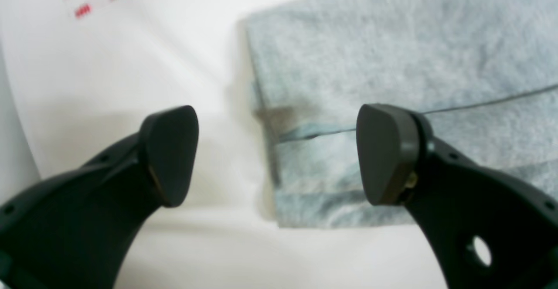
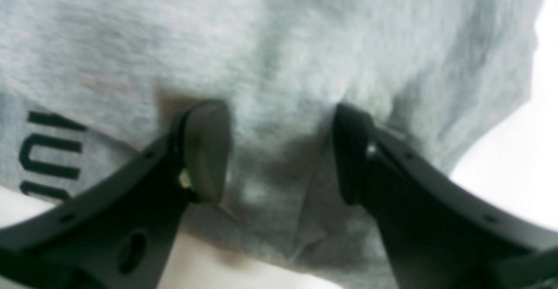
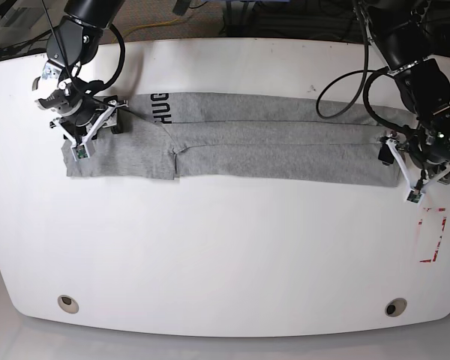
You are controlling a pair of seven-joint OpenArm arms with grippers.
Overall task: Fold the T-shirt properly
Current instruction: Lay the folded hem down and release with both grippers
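- The T-shirt (image 3: 240,142) lies flat on the white worktop (image 3: 225,255), folded into a long grey strip that runs from the left side of the base view to the right side.
- Dark letters (image 3: 162,108) show on the shirt's top edge, in the upper left part of the base view.
- The right gripper (image 3: 86,124) sits at the left end of the strip in the base view.
- In the right wrist view, its jaws stand partly apart with grey cloth below them. The pads are above the shirt (image 2: 279,62) and do not pinch it.
- The left gripper (image 3: 420,161) is at the right end of the strip in the base view.
- In the left wrist view, the left gripper (image 1: 277,154) has its jaws wide open with nothing in them. One pad hangs over bare worktop and the other over the shirt's corner (image 1: 392,84), where the folded layers show as steps.
- Red tape marks (image 3: 433,235) sit on the worktop at the lower right of the base view, just below the left gripper.
- Two round holes are near the front edge of the worktop, one at the lower left (image 3: 67,303) and one at the lower right (image 3: 394,307).
- Black cables (image 3: 345,86) loop over the worktop beside the arm in the upper right.
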